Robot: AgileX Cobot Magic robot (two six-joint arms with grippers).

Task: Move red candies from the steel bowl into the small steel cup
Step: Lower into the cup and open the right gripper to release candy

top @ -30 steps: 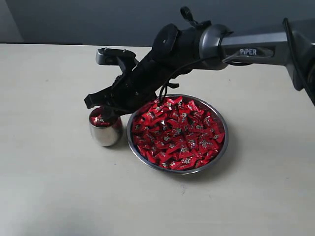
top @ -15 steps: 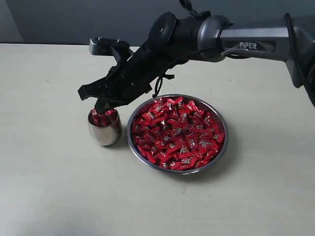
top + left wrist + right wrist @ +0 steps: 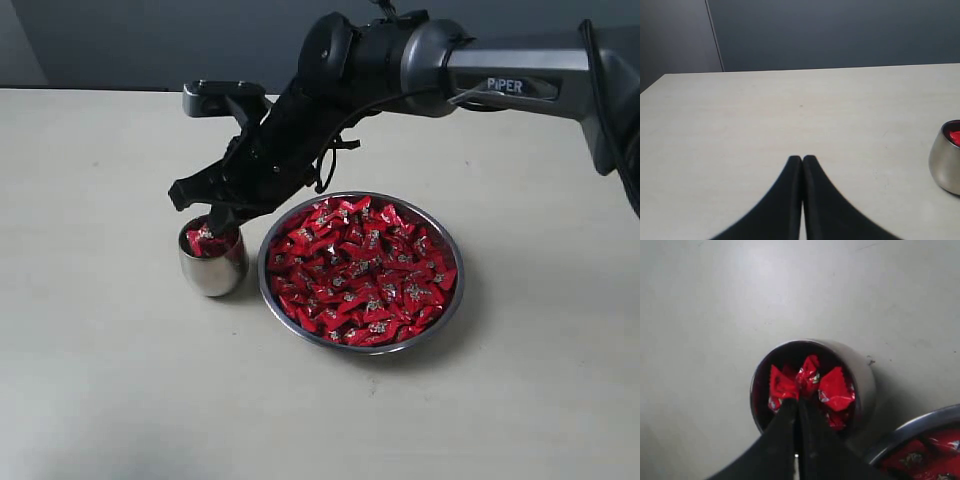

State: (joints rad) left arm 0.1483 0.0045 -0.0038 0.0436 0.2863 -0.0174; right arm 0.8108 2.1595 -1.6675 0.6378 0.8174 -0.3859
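Note:
The steel bowl (image 3: 292,316) sits mid-table, heaped with red candies (image 3: 362,268). Just left of it stands the small steel cup (image 3: 212,270), partly filled with red candies (image 3: 836,389). My right gripper (image 3: 222,218) hangs right over the cup's mouth, shut. In the right wrist view its tips (image 3: 798,401) meet just above the cup's candies, and a red candy shows at the tips. That view also shows the cup's wall (image 3: 863,374) and the bowl's rim (image 3: 920,424). My left gripper (image 3: 802,159) is shut and empty, high over bare table, with the cup (image 3: 946,161) off to one side.
The right arm (image 3: 500,85) reaches in from the right, across and above the bowl's far side. A dark wall runs behind the table's far edge (image 3: 100,90).
The right gripper stayed shut over the cup. It rose and swung left, then came back slightly right and down over the cup's mouth. Bowl and cup have not moved.

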